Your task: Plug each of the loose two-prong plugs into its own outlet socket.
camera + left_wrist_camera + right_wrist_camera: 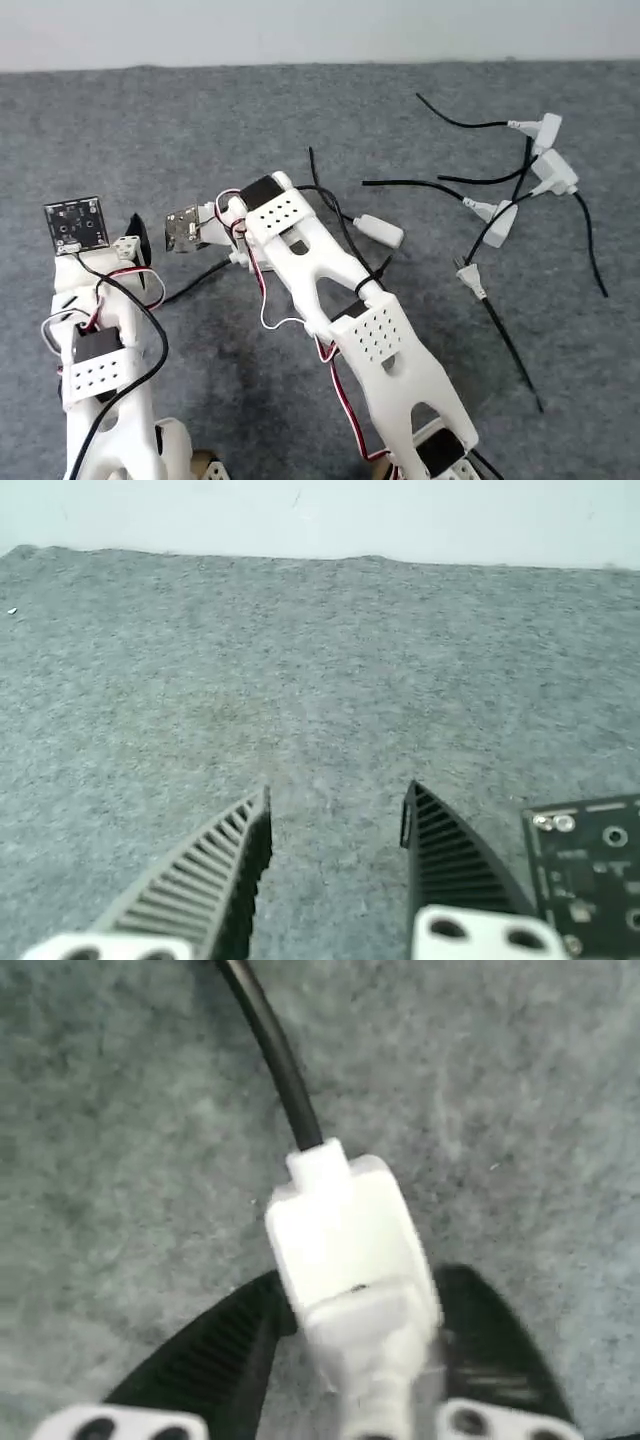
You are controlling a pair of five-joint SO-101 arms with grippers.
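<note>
- Black square circuit board (75, 225): far left of the table in the high view, at the left arm's wrist. The left wrist view shows one corner of it beside the jaws.
- Left gripper (338, 790): two black ribbed jaws stand wide apart with nothing between them, over the grey felt mat (300, 660). The high view gives one dark finger (135, 235) next to the board.
- Right gripper (355, 1305): black jaws are closing on a white plastic connector (345, 1230). Its black cable (270, 1050) runs away across the mat. Whether it has prongs cannot be told. In the high view the white right arm (300, 250) reaches across toward the left arm and covers this gripper.
- White oblong connector (381, 232): lies on the mat just right of the right arm, with a black lead attached.
- Small white two-prong plug (470, 272): lies alone on the mat, right of centre, in no socket. Its black cable trails toward the near right.
- Three white outlet sockets (555, 172): grouped at the far right, well apart from both arms, with black leads fanning out. A small white plug meets the nearest one.
</note>
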